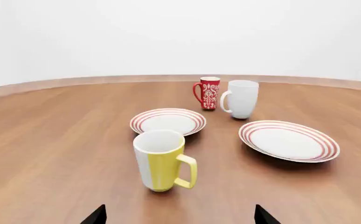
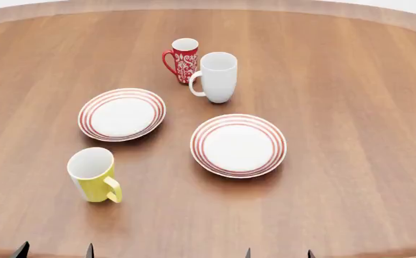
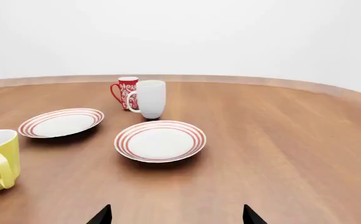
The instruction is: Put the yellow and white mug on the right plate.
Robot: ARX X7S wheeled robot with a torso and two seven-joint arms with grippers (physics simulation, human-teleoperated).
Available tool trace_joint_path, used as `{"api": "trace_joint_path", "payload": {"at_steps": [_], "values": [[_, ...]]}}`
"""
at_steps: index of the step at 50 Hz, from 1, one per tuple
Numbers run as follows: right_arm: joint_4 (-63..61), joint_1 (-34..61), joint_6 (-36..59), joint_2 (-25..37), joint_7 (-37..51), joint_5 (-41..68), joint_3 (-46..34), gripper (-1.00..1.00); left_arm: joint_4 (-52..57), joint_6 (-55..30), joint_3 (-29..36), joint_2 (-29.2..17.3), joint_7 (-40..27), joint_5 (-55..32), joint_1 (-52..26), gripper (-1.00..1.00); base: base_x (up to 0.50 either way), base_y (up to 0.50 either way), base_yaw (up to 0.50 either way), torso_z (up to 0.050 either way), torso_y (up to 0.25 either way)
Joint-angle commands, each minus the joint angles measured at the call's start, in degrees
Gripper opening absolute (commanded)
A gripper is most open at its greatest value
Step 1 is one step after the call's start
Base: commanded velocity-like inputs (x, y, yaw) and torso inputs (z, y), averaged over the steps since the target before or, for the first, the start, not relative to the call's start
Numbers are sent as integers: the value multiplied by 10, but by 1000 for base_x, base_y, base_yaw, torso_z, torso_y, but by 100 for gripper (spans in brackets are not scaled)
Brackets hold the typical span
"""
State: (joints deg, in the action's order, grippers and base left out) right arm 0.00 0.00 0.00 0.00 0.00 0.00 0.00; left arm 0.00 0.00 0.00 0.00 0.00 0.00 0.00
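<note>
The left gripper (image 2: 54, 250) shows only as two dark finger tips at the near edge of the head view; the fingers are apart and hold nothing. Beyond it, the yellow and white mug (image 2: 94, 174) stands upright on the wooden surface (image 2: 351, 107), handle toward the near right. It sits just nearer than the left plate (image 2: 122, 114) without touching it. Farther back, the red patterned mug (image 2: 182, 59) stands upright, and the white mug (image 2: 216, 76) stands just beside it, on its near right. The right plate (image 2: 238, 145) lies flat near the centre, bare, well apart from the yellow and white mug. The right gripper (image 2: 279, 253) shows likewise at the near edge, fingers apart and holding nothing.
</note>
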Motion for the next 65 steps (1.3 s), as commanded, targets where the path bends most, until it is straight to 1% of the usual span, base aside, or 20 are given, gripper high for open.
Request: {"api": "trace_joint_path", "payload": {"at_steps": [1,15,33,34,36,37,38,39,40,42,44,45,53,65], "values": [[2,0,-2,9,11,8,-12,100,1,-1,10,-9,-10,-9,0,100,0,0,0,0,0],[-1,1,1,30,34,32,-37,100,-4,-3,40,-30,-40,-19,-2,100,0,0,0,0,0],[0,2,-8,45,55,43,-52,100,4,2,54,-44,-56,-38,-1,100,0,0,0,0,0],[-1,1,-12,45,55,43,-52,100,5,7,54,-45,-58,-38,0,100,0,0,0,0,0],[-9,-5,-56,46,55,45,-52,100,10,68,54,-46,-72,-19,7,100,0,0,0,0,0],[-13,-8,-75,45,50,55,-51,100,14,81,55,-47,-74,-17,9,100,0,0,0,0,0],[-20,-12,-116,45,51,51,-51,100,20,136,53,-47,-91,4,14,100,0,0,0,0,0],[-24,-14,-134,45,46,61,-50,100,20,155,54,-48,-98,13,15,100,0,0,0,0,0],[-28,-17,-169,44,55,44,-50,100,29,201,52,-50,-110,28,21,100,0,0,0,0,0],[-35,-21,-230,41,54,56,-46,100,35,268,50,-52,-128,44,29,100,0,0,0,0,0],[-40,-23,-253,41,60,49,-45,100,37,295,48,-53,-139,52,31,100,0,0,0,0,0],[-46,-26,-270,43,51,72,-48,100,43,303,46,-53,-143,56,34,100,0,0,0,0,0],[-41,-25,-281,48,62,60,-55,100,42,291,54,-59,-147,50,33,100,0,30,0,0,0],[-39,-25,-278,58,68,60,-69,100,39,282,67,-68,-151,48,32,100,0,500,0,0,0]]}}
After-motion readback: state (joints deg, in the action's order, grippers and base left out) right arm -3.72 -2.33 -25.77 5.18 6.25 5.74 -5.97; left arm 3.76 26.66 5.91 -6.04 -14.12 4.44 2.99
